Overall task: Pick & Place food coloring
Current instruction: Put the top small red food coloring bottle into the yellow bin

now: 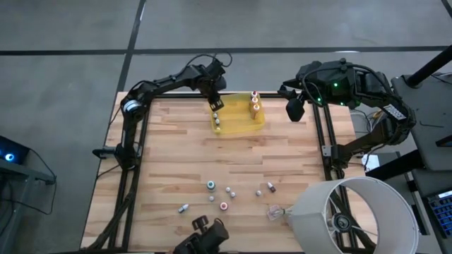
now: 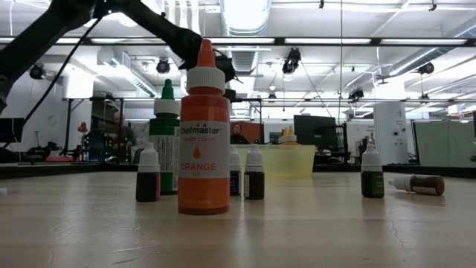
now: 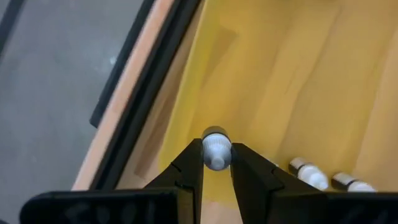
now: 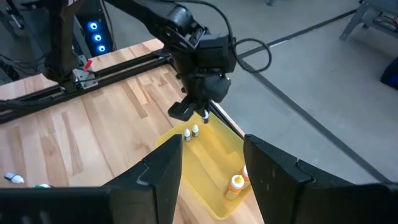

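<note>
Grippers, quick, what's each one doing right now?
Left gripper: shut on a white-capped bottle over the yellow tray.
Right gripper: open, holding nothing, waiting beside the tray.

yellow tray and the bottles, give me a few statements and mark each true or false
1. The left gripper is shut on a white-capped bottle above the yellow tray. True.
2. The tray holds no bottles yet. False: two white-capped bottles and some orange-capped bottles are already in it.
3. The right gripper holds a bottle. False: it is open with nothing in it, off the table's far right edge.
4. Several bottles are on the table outside the tray. True.
5. The Chefmaster orange bottle lies on its side. False: it stands upright.
</note>
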`<action>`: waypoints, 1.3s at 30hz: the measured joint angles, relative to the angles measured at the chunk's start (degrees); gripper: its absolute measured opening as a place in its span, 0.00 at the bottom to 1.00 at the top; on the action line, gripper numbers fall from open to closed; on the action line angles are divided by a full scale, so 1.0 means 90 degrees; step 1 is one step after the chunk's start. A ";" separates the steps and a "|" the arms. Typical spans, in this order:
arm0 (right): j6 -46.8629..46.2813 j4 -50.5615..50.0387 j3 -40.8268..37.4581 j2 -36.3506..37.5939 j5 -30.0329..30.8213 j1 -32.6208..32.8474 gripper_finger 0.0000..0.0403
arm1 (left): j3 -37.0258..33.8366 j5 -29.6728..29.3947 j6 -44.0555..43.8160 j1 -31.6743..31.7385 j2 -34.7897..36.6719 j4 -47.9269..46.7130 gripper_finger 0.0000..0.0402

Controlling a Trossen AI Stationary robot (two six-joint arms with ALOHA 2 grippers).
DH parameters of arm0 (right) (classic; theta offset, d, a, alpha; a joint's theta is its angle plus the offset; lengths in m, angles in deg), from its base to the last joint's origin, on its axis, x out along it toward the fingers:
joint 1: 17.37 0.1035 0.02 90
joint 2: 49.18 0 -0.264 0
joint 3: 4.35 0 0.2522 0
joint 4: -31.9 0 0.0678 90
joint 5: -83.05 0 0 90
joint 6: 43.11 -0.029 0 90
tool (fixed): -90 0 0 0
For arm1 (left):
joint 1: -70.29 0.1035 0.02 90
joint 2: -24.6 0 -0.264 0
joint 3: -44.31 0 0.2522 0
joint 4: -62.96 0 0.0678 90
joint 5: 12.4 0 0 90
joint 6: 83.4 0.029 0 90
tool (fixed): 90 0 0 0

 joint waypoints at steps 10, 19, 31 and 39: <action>-0.0008 0.0000 0.0000 0.0000 0.0000 0.0000 0.41 | -0.0487 -0.0017 -0.0007 0.0002 -0.0007 0.0202 0.12; -0.0008 -0.0001 0.0000 -0.0002 0.0000 0.0000 0.41 | -0.0697 -0.0133 -0.0051 0.0002 -0.0007 0.0419 0.12; -0.0008 -0.0119 0.0000 -0.0002 0.0000 0.0000 0.41 | -0.0741 -0.0151 -0.0063 0.0015 -0.0007 0.0583 0.12; -0.0008 -0.0124 0.0000 0.0000 0.0000 0.0005 0.41 | -0.0937 -0.0162 -0.0182 0.0015 -0.0005 0.0680 0.12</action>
